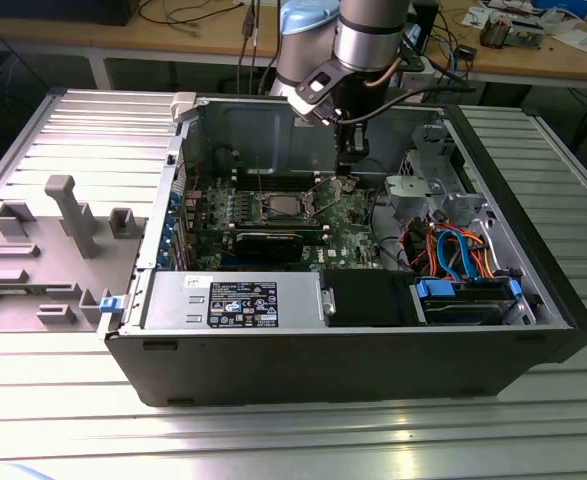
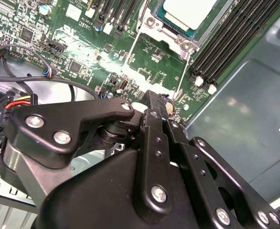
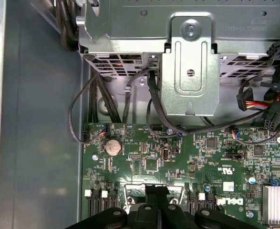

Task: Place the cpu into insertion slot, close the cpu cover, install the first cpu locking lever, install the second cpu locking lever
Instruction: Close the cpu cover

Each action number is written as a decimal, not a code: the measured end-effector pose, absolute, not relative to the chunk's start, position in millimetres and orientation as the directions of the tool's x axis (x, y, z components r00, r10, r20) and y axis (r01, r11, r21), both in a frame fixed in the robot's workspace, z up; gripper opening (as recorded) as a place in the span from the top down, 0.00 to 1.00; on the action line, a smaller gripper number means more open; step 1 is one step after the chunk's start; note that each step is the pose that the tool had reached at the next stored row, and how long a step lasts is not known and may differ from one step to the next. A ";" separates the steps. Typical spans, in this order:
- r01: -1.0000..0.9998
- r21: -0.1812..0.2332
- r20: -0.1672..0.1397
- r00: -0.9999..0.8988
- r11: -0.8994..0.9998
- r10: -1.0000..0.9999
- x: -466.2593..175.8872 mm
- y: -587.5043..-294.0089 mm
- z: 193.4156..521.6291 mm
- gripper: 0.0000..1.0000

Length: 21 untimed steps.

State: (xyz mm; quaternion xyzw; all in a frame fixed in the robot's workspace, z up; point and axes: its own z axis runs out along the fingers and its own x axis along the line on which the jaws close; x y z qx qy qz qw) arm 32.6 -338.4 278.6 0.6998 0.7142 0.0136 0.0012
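The cpu (image 1: 278, 206) (image 2: 190, 10) lies silvery face up in the insertion slot on the green board, which it hides. The cpu cover (image 2: 167, 32) lies flat around it as a silvery frame. Two thin wire locking levers (image 2: 132, 50) (image 2: 182, 71) run from the socket's corners towards my gripper. My gripper (image 1: 345, 180) (image 2: 158, 101) (image 3: 157, 198) reaches down into the case, just to the exterior view's right of the socket. Its black fingers are pressed together, their tips beside the free end of the nearer lever. I see nothing held between them.
Black memory slots (image 2: 230, 33) flank the socket, and a long black expansion card (image 1: 273, 238) lies in front of it. A metal drive cage (image 3: 190, 62) with cables, the grey power supply (image 1: 233, 300), a black drive box (image 1: 368, 298) and the case walls hem the gripper in.
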 end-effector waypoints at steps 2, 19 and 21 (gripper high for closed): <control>1.000 0.021 0.017 -0.021 0.020 1.000 34.1 -338.4 278.6 0.89; 1.000 0.021 0.017 -0.021 0.020 1.000 39.2 -338.4 278.6 0.89; 1.000 0.021 0.017 -0.020 0.020 1.000 41.4 -338.5 278.6 0.89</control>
